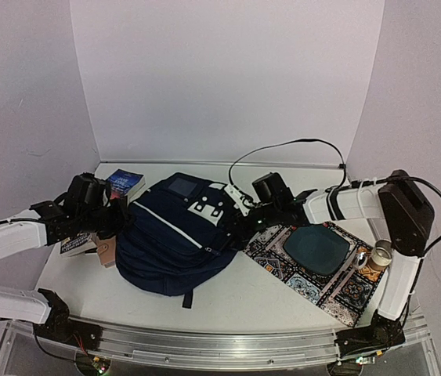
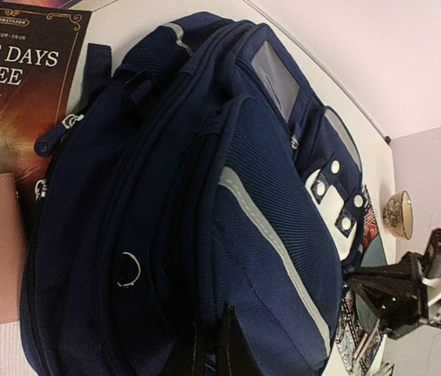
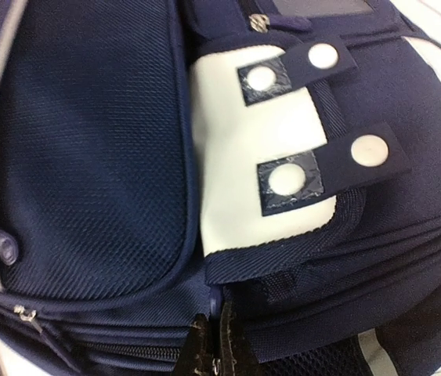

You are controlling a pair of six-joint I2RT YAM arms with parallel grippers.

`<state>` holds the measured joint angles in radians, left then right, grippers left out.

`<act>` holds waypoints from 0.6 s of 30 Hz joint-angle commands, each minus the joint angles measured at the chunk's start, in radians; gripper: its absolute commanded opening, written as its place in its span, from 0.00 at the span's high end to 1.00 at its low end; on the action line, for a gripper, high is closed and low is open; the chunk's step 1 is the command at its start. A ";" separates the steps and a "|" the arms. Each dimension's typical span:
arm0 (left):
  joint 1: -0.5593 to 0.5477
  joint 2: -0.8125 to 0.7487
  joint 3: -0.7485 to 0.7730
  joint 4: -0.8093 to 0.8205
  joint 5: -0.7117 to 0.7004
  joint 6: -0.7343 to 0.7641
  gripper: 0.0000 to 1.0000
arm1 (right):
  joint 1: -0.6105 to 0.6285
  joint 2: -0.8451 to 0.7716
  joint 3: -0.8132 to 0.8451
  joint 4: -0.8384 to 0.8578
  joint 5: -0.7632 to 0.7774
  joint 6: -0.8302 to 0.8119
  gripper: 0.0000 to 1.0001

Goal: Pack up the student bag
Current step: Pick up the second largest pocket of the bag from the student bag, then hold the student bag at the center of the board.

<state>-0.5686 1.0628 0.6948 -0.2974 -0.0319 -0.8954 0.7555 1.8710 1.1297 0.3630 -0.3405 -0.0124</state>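
The student bag (image 1: 175, 233), dark navy with a white stripe and white patches, lies flat in the middle of the table. My left gripper (image 1: 123, 215) is at its left edge. In the left wrist view the gripper (image 2: 218, 335) is shut, its tips pinched into a fold of the bag's fabric (image 2: 267, 258) beside a zip line. My right gripper (image 1: 243, 216) is at the bag's right edge. In the right wrist view it (image 3: 214, 333) is shut on a small bluish zip pull just under the white patch (image 3: 259, 180).
A dark book (image 1: 126, 184) lies at the back left, and another book (image 2: 16, 86) and a tan case (image 1: 106, 252) lie under my left arm. At the right a patterned mat (image 1: 337, 294) carries a dark teal pad (image 1: 316, 249) and a small gold cup (image 1: 381, 254).
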 commanded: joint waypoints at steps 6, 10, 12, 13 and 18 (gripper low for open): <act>0.026 -0.023 -0.011 0.057 -0.247 -0.055 1.00 | -0.060 -0.127 -0.121 0.094 0.244 0.201 1.00; 0.026 -0.026 -0.025 0.064 -0.220 -0.075 1.00 | -0.060 -0.138 -0.142 0.145 0.114 0.173 1.00; 0.026 -0.011 -0.034 0.090 -0.191 -0.088 1.00 | -0.055 -0.131 -0.145 0.180 0.009 0.148 1.00; 0.025 -0.003 -0.039 0.113 -0.179 -0.098 1.00 | -0.051 -0.127 -0.148 0.203 -0.020 0.139 1.00; 0.025 0.032 -0.089 0.287 -0.101 -0.202 1.00 | 0.039 -0.100 -0.113 0.253 -0.076 0.109 1.00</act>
<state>-0.5718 1.0796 0.6322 -0.2126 -0.0707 -1.0018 0.7408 1.7912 0.9894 0.5596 -0.3578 0.1277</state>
